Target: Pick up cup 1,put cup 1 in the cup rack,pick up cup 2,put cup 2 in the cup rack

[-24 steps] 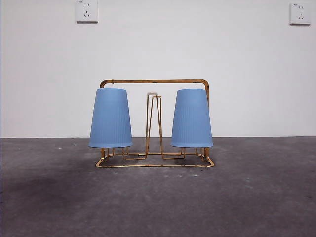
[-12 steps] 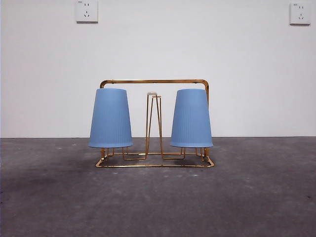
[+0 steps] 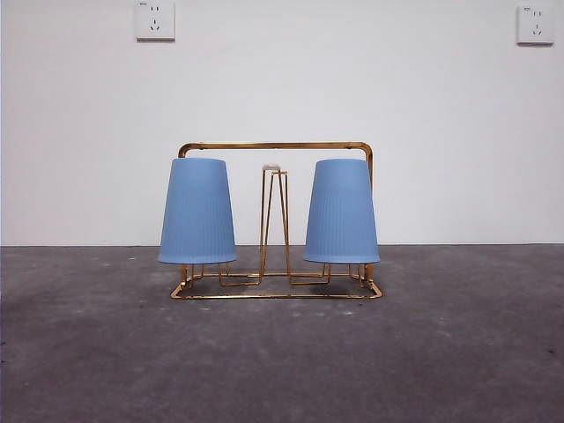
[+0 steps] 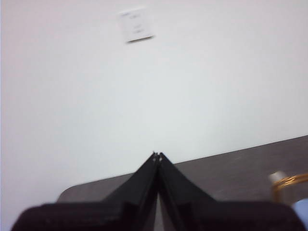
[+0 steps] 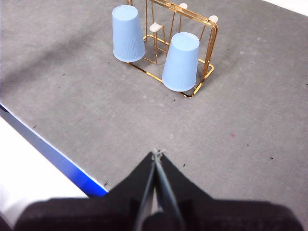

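Note:
Two blue ribbed cups hang upside down on the gold wire cup rack (image 3: 275, 146): one (image 3: 197, 211) on its left prong, the other (image 3: 342, 211) on its right prong. The middle prong (image 3: 272, 169) with its pale tip is bare. In the right wrist view both cups (image 5: 127, 33) (image 5: 181, 61) sit on the cup rack (image 5: 210, 45), far from my right gripper (image 5: 156, 154), which is shut and empty, raised above the table. My left gripper (image 4: 157, 155) is shut and empty, facing the wall; a corner of the cup rack (image 4: 288, 181) shows beside it.
The grey table (image 3: 282, 361) runs to a white wall with two sockets (image 3: 155, 19) (image 3: 536, 24). In the right wrist view the table's edge shows with a blue strip (image 5: 57, 156) along it.

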